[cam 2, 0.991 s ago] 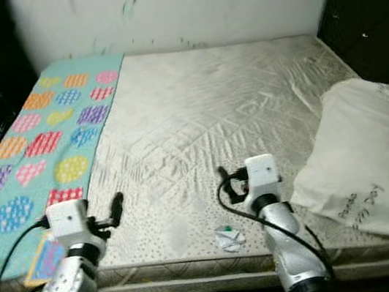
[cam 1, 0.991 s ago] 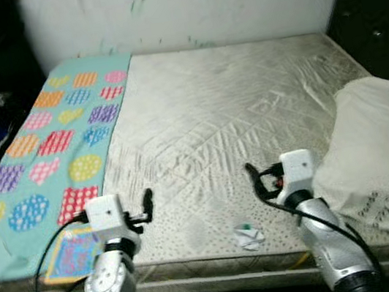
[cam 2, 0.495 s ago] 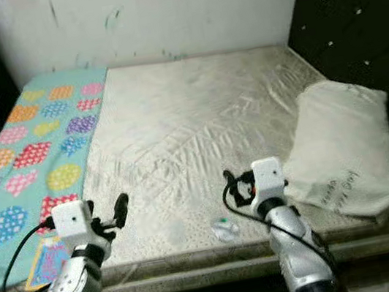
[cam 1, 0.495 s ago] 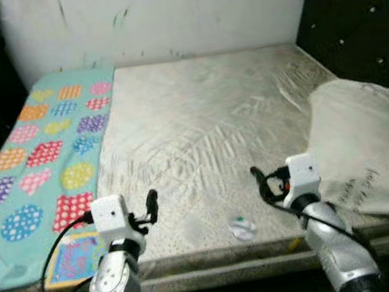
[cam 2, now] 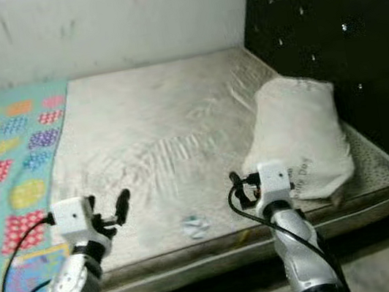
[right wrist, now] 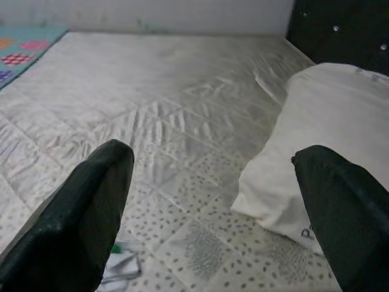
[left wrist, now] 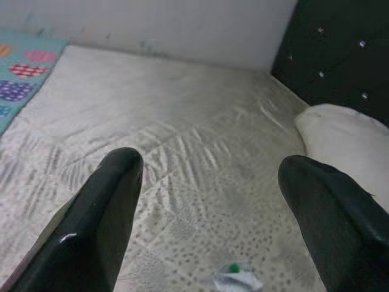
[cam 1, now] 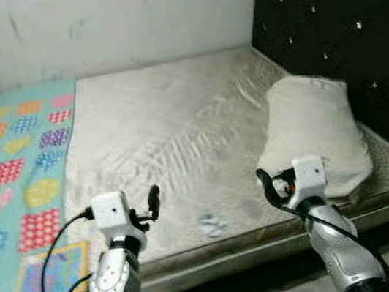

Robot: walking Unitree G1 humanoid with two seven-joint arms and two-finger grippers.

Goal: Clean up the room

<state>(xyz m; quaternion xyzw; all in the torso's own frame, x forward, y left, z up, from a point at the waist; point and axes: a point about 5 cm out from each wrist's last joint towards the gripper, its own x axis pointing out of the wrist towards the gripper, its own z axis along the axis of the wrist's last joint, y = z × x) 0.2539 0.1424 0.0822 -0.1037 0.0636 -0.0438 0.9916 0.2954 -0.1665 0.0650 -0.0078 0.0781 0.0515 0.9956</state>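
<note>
Two pincers hover over the near edge of a bare, quilted grey-white mattress (cam 1: pixel 178 134), both empty with their black fingers spread apart. The left gripper (left wrist: pixel 213 207) is held well above the mattress; the small crumpled white wrapper with a green spot (cam 1: pixel 211 222) lies just ahead of it and a little towards the other arm, near the bed's front edge. The right gripper (right wrist: pixel 219 213) sees the same scrap close beneath its inner finger, while a soft, off-white pillow with dark lettering (cam 1: pixel 315 138) sits right beside its outer finger, near the mattress corner against a black tufted headboard (cam 1: pixel 336 12). Beyond the left gripper's outer side a turquoise blanket with bright patterned hearts and circles (cam 1: pixel 13 167) covers the mattress edge.

By the look of it, the wrapper is the likeliest thing to clear. It seems feather-light, thin and easily crushed, so it could slide or flatten rather than lift; a pinch across its raised, crumpled middle should hold best. The pillow would be bulky but yielding, best gripped at a corner or seam.
</note>
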